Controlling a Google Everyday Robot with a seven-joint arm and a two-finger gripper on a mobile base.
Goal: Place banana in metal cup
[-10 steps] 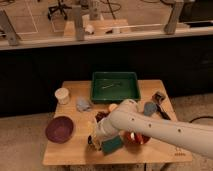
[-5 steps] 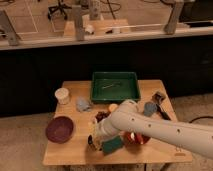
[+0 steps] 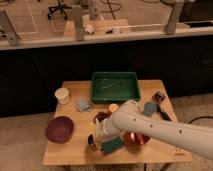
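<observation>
A: What lies on the wooden table in the camera view?

B: At the far edge, a green tray. Left of it stands a white cup, and just nearer and to the right of that cup a crumpled grey-blue cloth lies on the wood. At the near left sits a dark purple bowl. A small orange fruit lies just near of the tray.

A: And the arm?

B: The white arm comes in from the near right and slants across the table. It covers most of a red bowl. The gripper is at its lower end, near the front edge, right of the purple bowl and touching or just beside a teal object.

A: Are its fingers spread or closed?

B: They are spread.

A: The banana? The metal cup?

B: I cannot make out either for certain. Beyond the arm, on the right, a grey object and a black one lie near the table's edge.
</observation>
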